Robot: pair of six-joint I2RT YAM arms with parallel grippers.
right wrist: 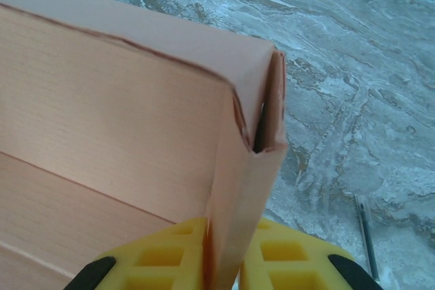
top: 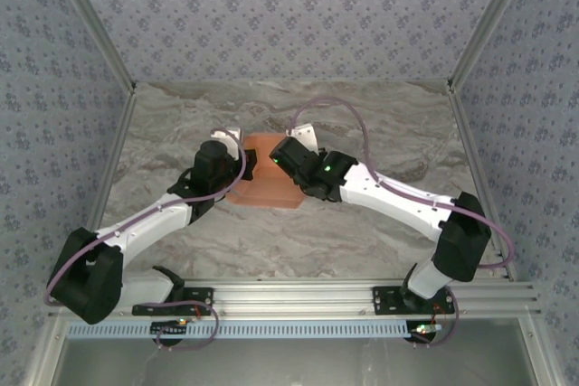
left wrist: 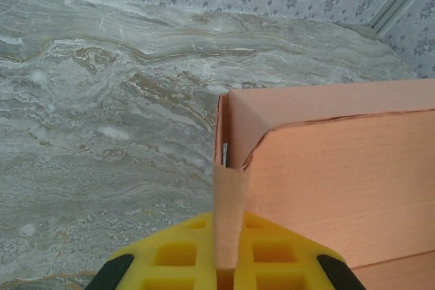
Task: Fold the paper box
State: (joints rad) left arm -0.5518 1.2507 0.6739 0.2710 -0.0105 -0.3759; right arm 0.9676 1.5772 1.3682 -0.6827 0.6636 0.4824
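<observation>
The table (top: 271, 246) has a grey marbled top with pale and brownish veins running across it. A salmon-orange box (top: 271, 189) is held above it near the middle, its base off the surface and its side walls standing up. In the right wrist view a thin dark stick-like thing (right wrist: 365, 232) lies on the top just beside the box's corner; it is too small to identify.
</observation>
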